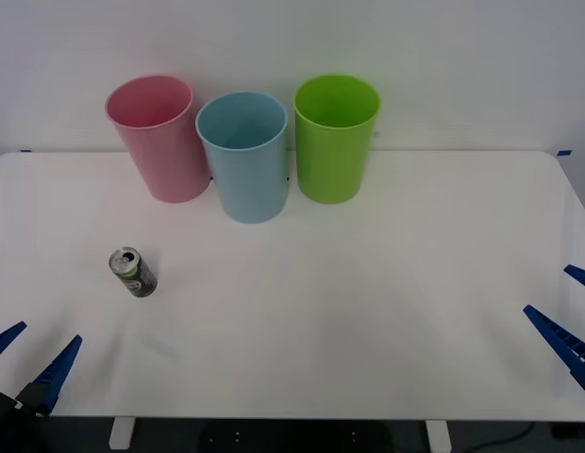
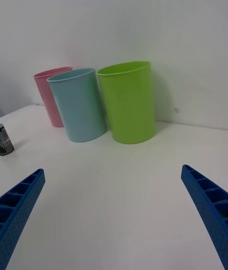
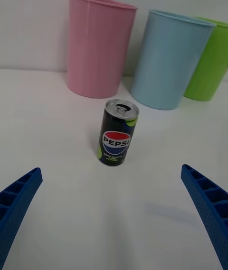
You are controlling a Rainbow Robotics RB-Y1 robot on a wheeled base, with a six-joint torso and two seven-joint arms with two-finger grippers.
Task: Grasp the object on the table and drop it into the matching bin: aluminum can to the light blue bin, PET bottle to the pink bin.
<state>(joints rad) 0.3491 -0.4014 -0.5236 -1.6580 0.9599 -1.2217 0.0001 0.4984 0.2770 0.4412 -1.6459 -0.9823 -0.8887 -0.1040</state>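
Observation:
A small dark green-and-black aluminum can (image 1: pixel 133 272) (image 3: pixel 118 139) (image 2: pixel 4 140) with a silver top stands upright on the left part of the white table (image 1: pixel 368 311). At the back stand the pink bin (image 1: pixel 160 139) (image 3: pixel 97 46) (image 2: pixel 51 94) and, to its right, the light blue bin (image 1: pixel 243 156) (image 3: pixel 168 59) (image 2: pixel 78 104). My left gripper (image 1: pixel 28 363) (image 3: pixel 114 218) is open at the table's front left corner, short of the can and facing it. My right gripper (image 1: pixel 566 316) (image 2: pixel 114 213) is open at the right edge, holding nothing.
A lime green bin (image 1: pixel 335 138) (image 2: pixel 128 102) (image 3: pixel 209 61) stands right of the light blue one, the three bins close together in a row near the back wall. Bare tabletop stretches between the can, the bins and both grippers.

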